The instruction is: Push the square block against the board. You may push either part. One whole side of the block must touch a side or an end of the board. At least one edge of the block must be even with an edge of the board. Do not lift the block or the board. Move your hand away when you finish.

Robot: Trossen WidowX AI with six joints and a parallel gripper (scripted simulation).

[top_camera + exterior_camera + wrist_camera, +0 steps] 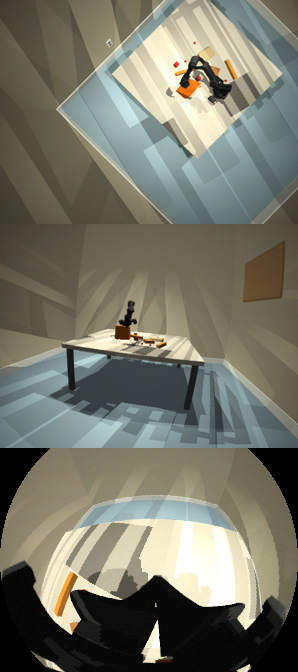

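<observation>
The square block [215, 70] [149, 341] is brown and lies flat; the arm hides part of it in the top view. A corner of it [74, 627] shows at the lower left of the wrist view. The pale tan board [207, 53] [158, 339] lies flat beyond the block, with a gap between them. My gripper [221, 97] [127, 326] [156, 579] is shut and empty. It hangs above the table, away from both parts, on the block's side opposite the board.
An orange bar [231, 69] [161, 345] [65, 594] lies beside the block. Another orange bar [180, 73] lies near the arm. Red cubes [176, 64] [198, 78] and several tiny red pieces are scattered. The arm stands on an orange box [188, 91] [122, 332].
</observation>
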